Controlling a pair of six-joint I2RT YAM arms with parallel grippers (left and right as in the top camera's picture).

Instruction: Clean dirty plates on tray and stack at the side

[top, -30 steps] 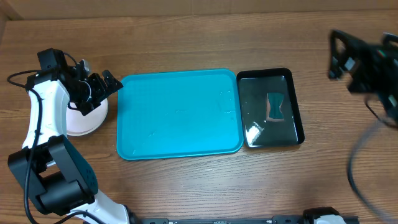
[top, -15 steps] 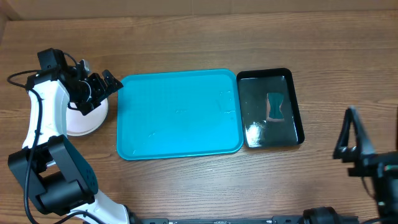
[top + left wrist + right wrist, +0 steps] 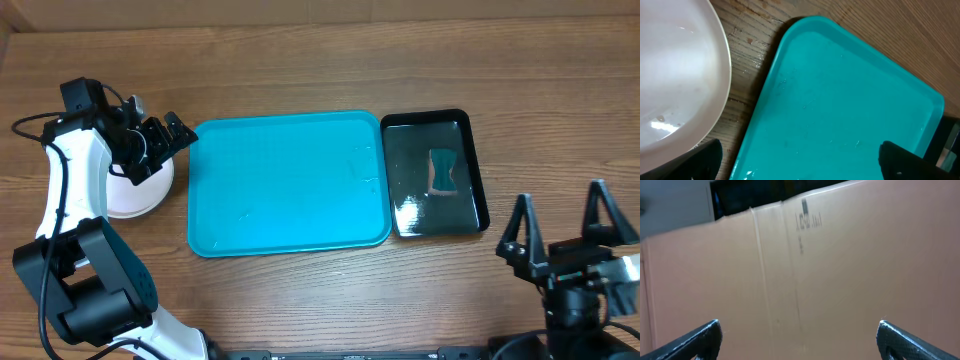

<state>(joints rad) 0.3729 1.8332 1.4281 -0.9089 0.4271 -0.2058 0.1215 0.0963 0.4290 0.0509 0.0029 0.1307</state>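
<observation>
The turquoise tray lies empty in the middle of the table; it also fills the left wrist view. A white plate sits on the table left of the tray, on top of a stack whose lower plates I cannot make out; it shows at the left in the left wrist view. My left gripper is open and empty, above the plate's right edge and the tray's left rim. My right gripper is open and empty at the front right, pointing up and away from the table.
A glossy black tray stands right of the turquoise tray with a dark blue-grey sponge in it. The right wrist view shows only a tan cardboard wall.
My right arm swung from the back right of the table down to the front right edge. My left arm and the plates stayed still.
</observation>
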